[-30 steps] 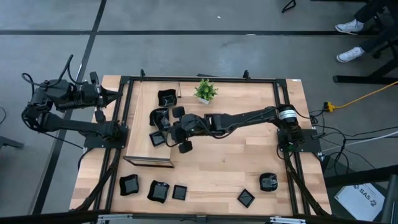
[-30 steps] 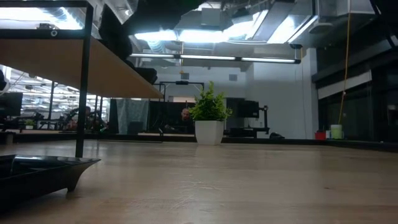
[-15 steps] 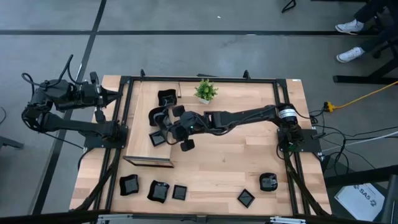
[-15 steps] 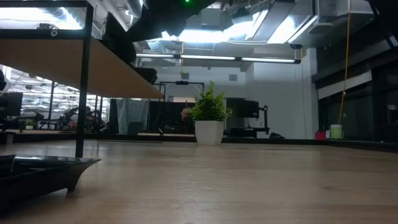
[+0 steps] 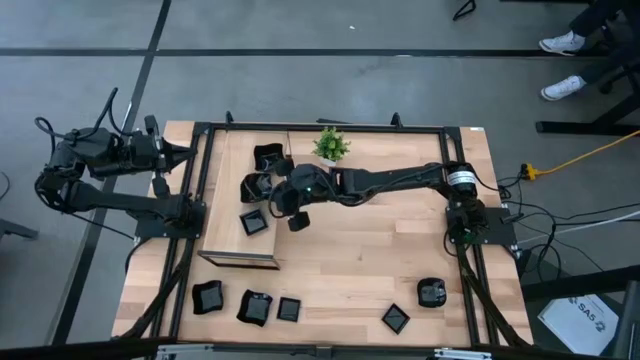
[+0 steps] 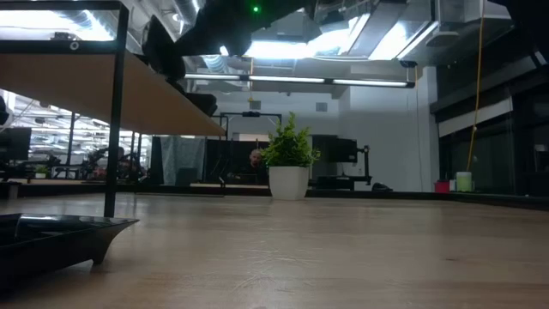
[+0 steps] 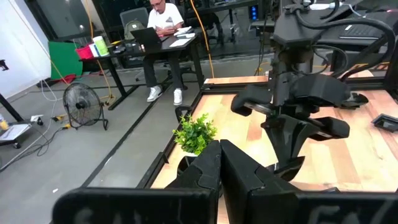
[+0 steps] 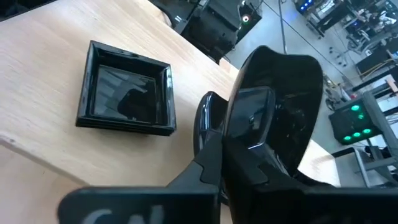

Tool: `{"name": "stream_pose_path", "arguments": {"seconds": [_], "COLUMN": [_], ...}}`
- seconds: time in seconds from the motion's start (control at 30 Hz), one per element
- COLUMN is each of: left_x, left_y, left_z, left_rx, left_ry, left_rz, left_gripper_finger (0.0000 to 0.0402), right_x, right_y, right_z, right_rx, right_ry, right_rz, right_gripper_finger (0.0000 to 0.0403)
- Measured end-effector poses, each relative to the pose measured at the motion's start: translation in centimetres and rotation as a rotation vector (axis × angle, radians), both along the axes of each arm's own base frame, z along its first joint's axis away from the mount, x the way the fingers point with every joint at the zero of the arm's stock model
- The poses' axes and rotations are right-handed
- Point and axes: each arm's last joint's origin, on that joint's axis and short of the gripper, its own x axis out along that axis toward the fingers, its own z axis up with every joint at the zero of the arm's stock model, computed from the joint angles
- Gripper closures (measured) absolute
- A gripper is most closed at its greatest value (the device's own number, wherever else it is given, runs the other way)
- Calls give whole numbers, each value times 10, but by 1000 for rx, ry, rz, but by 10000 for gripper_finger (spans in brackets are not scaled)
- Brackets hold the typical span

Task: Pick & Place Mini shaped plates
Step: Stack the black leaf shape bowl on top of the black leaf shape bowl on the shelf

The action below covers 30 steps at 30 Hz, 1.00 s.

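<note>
The right gripper (image 8: 239, 146) pinches 1 glossy black plate (image 8: 283, 106) by its rim (stiff, slippery, chippable); a square plate (image 8: 124, 99) lies at its 9 o'clock.

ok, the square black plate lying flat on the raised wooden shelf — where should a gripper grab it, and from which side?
Take the square plate by one raised rim wall, coming straight down from above, one finger inside the well and one outside. It lies flat and open side up on the shelf, and its sloped glossy walls offer little to a side pinch. The right gripper is already shut on a rounded plate.
</note>
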Motion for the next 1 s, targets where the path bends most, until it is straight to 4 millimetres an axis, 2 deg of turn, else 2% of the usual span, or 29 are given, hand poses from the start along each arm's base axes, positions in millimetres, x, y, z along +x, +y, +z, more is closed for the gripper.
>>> {"name": "stream_pose_path", "arguments": {"seconds": [0.2, 0.53, 0.73, 0.87, 1.0], "left_x": [0, 0, 0, 0, 0], "left_y": [0, 0, 0, 0, 0], "left_z": [0, 0, 0, 0, 0], "left_rx": [0, 0, 0, 0, 0], "left_ry": [0, 0, 0, 0, 0], "left_rz": [0, 0, 0, 0, 0], "left_gripper_finger": [398, 398, 398, 398, 398], "right_x": [0, 0, -2, -4, -6], "right_y": [-8, -7, -7, 2, 23], "right_z": [0, 0, -3, -8, -10], "right_rx": [32, 36, 165, 254, 256], "right_ry": [-4, -4, 24, 74, 98], "right_rz": [-25, -26, -86, -116, -76], "right_gripper_finger": [365, 312, 289, 280, 279]}}
